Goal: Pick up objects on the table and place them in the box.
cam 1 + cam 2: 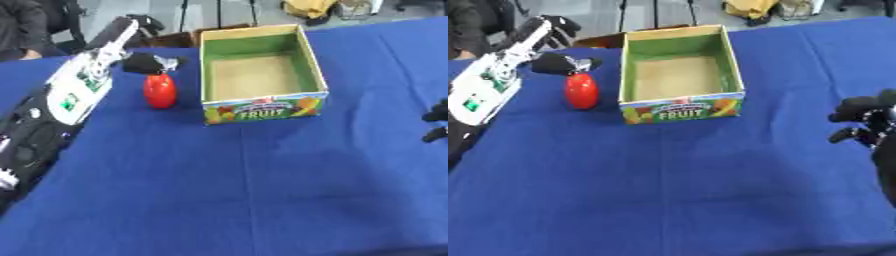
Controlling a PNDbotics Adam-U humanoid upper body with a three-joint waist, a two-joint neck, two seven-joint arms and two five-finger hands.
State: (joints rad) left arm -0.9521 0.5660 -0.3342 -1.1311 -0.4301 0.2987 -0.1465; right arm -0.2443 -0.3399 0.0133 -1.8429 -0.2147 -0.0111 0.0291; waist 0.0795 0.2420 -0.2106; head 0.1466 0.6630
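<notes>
Left hand [149,63] atop red object [160,90], beside box [262,106]

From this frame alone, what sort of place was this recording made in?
Probably an indoor lab or demo room, not a home. A table under a blue cloth holds only staged props: an open FRUIT box and a red object. Behind it, floor with bags, chairs, a seated person and thin dark stand legs.

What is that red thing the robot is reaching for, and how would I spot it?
Start at the open cardboard box marked FRUIT on the blue table. Just to its left stands a glossy red object, rounded like a pepper or tomato, with the robot's left hand right above its top. It is the only red item on the cloth.
</notes>
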